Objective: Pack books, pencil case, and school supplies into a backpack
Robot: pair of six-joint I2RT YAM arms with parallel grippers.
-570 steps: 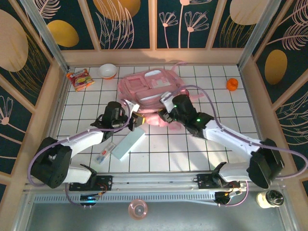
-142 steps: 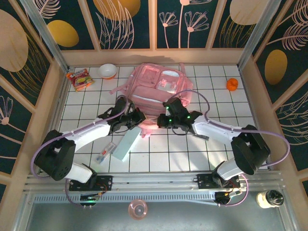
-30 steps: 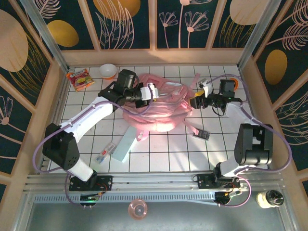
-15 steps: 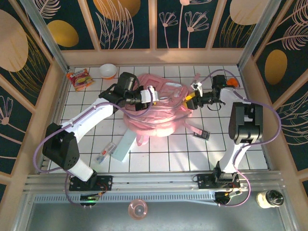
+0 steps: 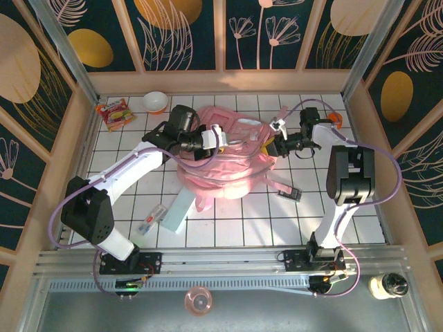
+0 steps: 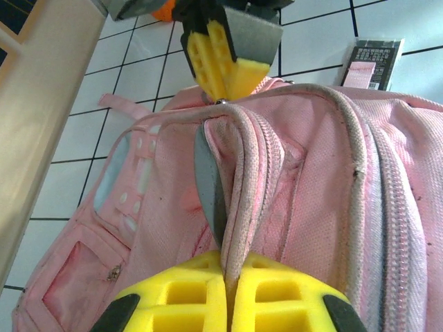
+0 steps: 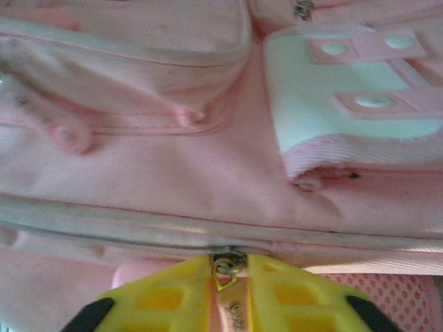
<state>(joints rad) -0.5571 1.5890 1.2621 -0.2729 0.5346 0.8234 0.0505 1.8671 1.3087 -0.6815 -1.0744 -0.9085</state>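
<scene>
- Jaws of the right gripper [image 7: 231, 283] are pinched together on the zip pull [image 7: 228, 263], a small metal tab at the right-hand edge of the backpack [image 5: 221, 164]. The tab looks thin and slick, so a deep pinch should hold better than one at its tip.
- Opposite it, the left gripper [image 6: 225, 275] is clamped on a fold of fabric beside the zip track, bracing the cloth.
- Between the two arms the backpack lies slumped mid-table [image 5: 346, 214]. It looks soft, light and floppy, likely to bunch and drag rather than stay put, so the zip should run only with the seam pulled taut.
- Further out, the pencil case [image 5: 181, 209] and the clear packet [image 5: 152, 220] lie just beside each other near the left arm.
- The calculator [image 5: 291, 194] lies just off the backpack's near right side.
- All three look flat and light, best taken across their narrow sides.
</scene>
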